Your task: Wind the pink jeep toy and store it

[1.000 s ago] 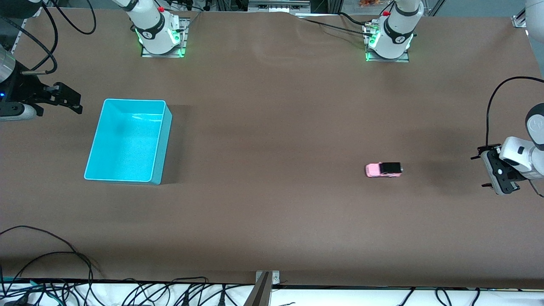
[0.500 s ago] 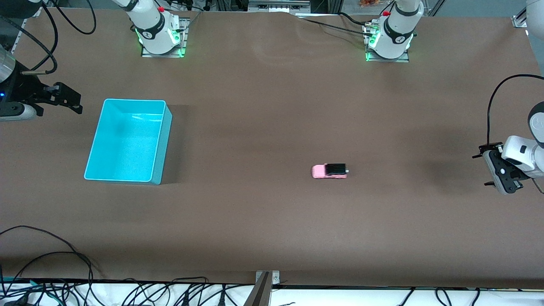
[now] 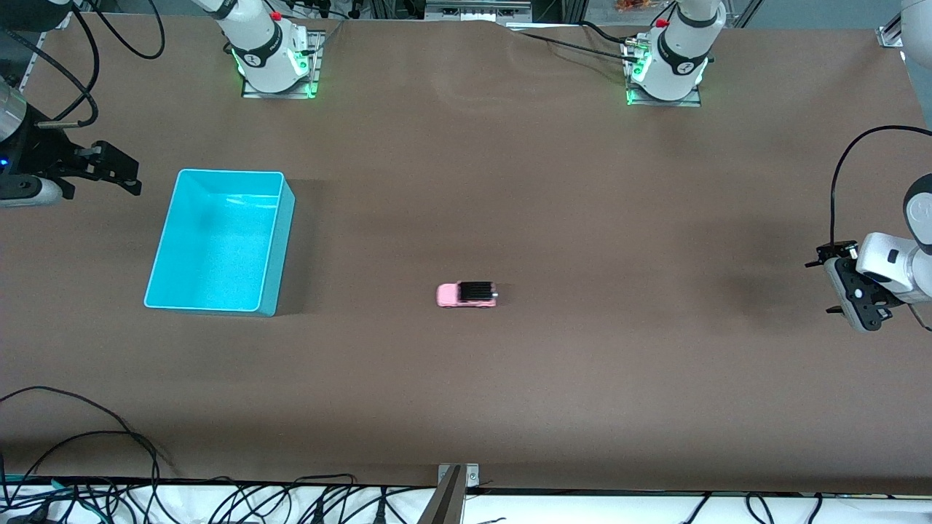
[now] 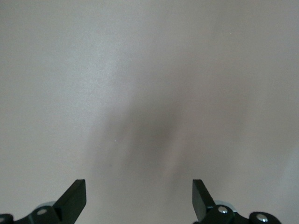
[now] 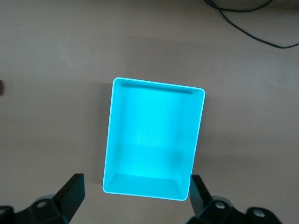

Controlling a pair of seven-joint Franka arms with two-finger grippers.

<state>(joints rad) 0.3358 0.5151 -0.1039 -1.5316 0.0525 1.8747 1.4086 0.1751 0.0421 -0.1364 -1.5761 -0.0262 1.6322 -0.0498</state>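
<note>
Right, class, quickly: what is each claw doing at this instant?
Left claw: open, empty, over bare table.
Right claw: open, empty, above the cyan bin.

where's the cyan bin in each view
Front view: the bin sits on the table toward the right arm's end, apart from the jeep at mid-table.
Left wrist view: not in it; only bare table under the open left gripper.
Right wrist view: the bin fills the middle, under the open right gripper.
Shared landmark: the bin's pale rim, seen in the front and right wrist views.
</note>
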